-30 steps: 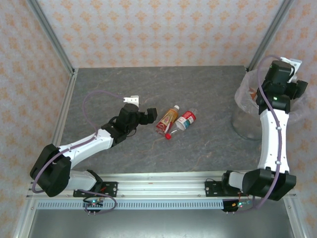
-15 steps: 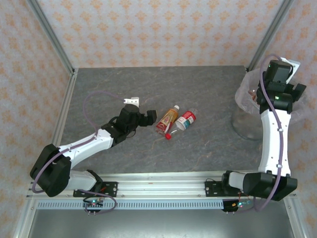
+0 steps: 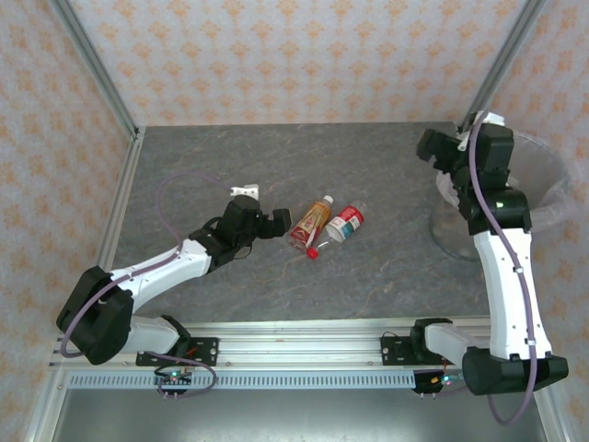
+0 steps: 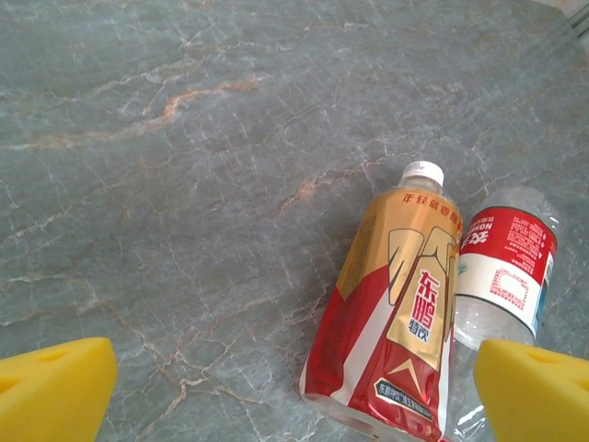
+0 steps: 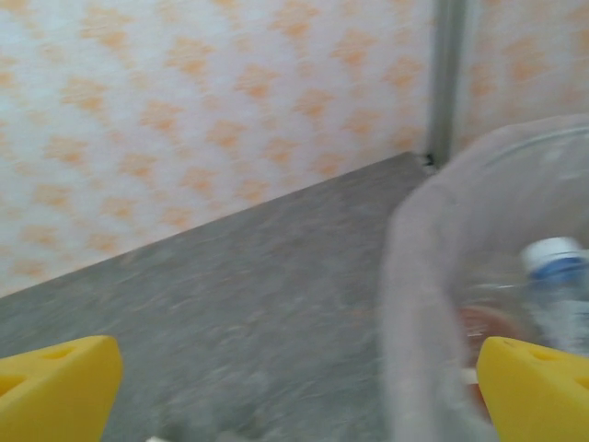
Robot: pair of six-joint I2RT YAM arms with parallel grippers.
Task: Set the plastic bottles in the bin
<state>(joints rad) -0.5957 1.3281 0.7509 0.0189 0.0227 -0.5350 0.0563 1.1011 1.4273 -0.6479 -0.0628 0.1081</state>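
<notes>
Two plastic bottles lay touching, side by side, near the middle of the tabletop [image 3: 276, 157]: a gold-and-red bottle [image 3: 311, 221] and a clear bottle with a red-and-white label [image 3: 345, 223]. The left gripper [image 3: 274, 220] hovered just beside them on the left, its jaws spread wide with nothing between them. From overhead I could see a red cap at the clear bottle's near end. The left wrist camera cut that end off by a yellow pad [image 4: 538, 391], but it showed the gold-and-red bottle's white cap plainly. The bin [image 3: 545, 147] stood at the tabletop's right edge toward the far corner, partly hidden by the right arm. The right gripper [image 3: 440, 158] hung near its left side, jaws apart and empty. Its blurred wrist view caught a blue-capped bottle [image 5: 552, 267] inside the bin, beside something reddish I couldn't make out.
</notes>
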